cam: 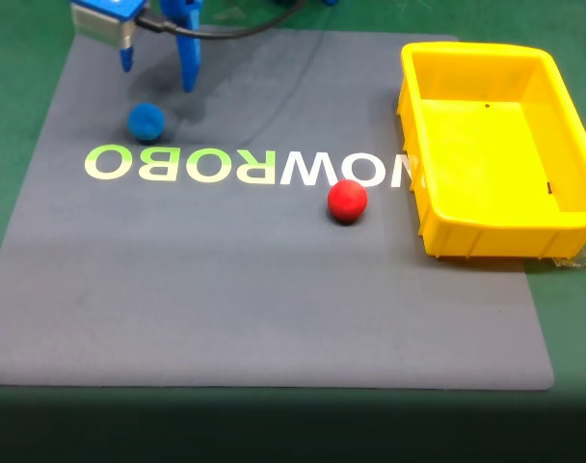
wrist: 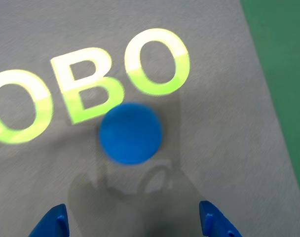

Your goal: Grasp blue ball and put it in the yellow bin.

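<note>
The boxy blue pincer [wrist: 132, 222], fingers spread apart, hangs above the small matte blue ball [wrist: 131, 133]; an off-centre descent could nudge it rolling away.

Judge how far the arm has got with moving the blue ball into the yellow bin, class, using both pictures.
Done: nothing delivered; the yellow bin holds no ball. In hand: the approach. The gripper hangs open above the gray mat, and the blue ball lies on the mat ahead of its fingertips in the wrist view, ungrasped. Left: lower, close on the ball, carry it past the red ball, release in the bin.
</note>
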`<state>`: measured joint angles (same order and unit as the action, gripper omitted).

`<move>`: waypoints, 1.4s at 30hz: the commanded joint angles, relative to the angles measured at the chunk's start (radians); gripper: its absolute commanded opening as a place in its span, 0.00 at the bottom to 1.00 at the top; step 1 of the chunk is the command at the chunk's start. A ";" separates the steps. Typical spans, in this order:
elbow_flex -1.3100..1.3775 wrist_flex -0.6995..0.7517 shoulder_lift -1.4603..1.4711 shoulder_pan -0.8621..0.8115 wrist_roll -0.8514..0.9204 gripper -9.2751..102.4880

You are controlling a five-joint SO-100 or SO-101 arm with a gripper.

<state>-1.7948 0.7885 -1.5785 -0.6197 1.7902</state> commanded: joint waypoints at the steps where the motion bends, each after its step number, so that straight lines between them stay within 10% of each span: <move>1: 0.117 -0.020 0.034 -0.028 0.023 0.36; 29: 0.383 -0.017 0.371 0.058 -0.043 0.34; 42: 0.383 0.015 0.382 0.064 -0.034 0.08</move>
<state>-1.4726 0.8023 -1.1827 -0.5660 1.7579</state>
